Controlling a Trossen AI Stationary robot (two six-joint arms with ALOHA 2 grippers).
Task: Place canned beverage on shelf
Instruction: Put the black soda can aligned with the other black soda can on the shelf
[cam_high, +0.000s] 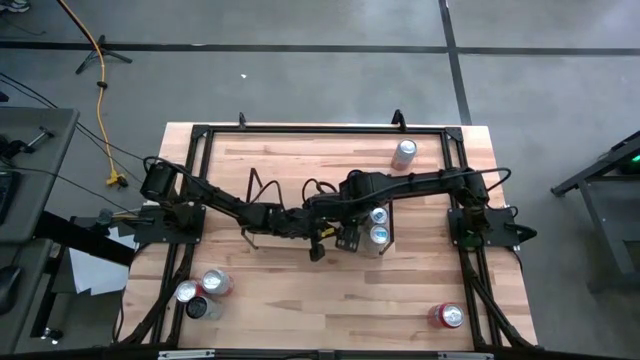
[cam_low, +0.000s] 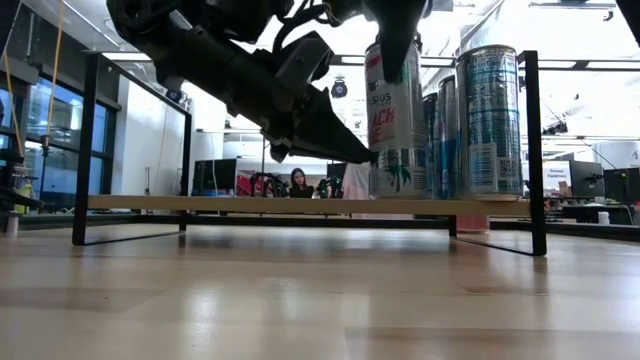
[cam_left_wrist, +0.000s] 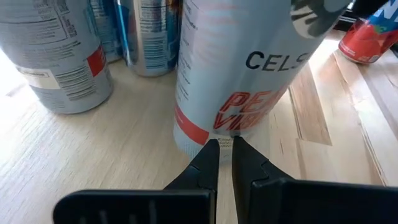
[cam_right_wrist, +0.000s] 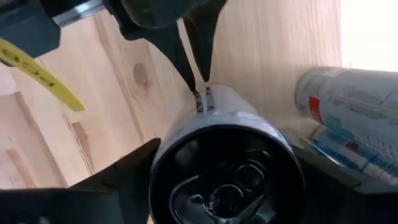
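Standing upright on the shelf (cam_low: 250, 204), the white Celsius can (cam_left_wrist: 249, 68) sits between the spread fingers of the right gripper (cam_right_wrist: 217, 180), which reaches down over its top; in the right wrist view the dark fingers flank the can's rim on both sides, and whether they press the wall or stand just clear of it cannot be told. The left gripper (cam_left_wrist: 225, 158) comes in low from the other side with its fingertips pinched together, their tips touching the can's wall near the base. The low view shows that same can at the shelf's right part, with the left arm slanting down toward it.

Just behind it on the light-wood board stand more upright cans: a white one with a red patch on its label (cam_left_wrist: 59, 53) and blue-and-silver ones (cam_left_wrist: 146, 34). From above, the two arms meet near the table's (cam_high: 330, 290) middle.

Farther off on the plank tabletop, a silver can (cam_high: 404, 153) stands near the far edge, a red can (cam_high: 446, 316) near the right front corner, and a cluster of three cans (cam_high: 203, 290) at the left front.
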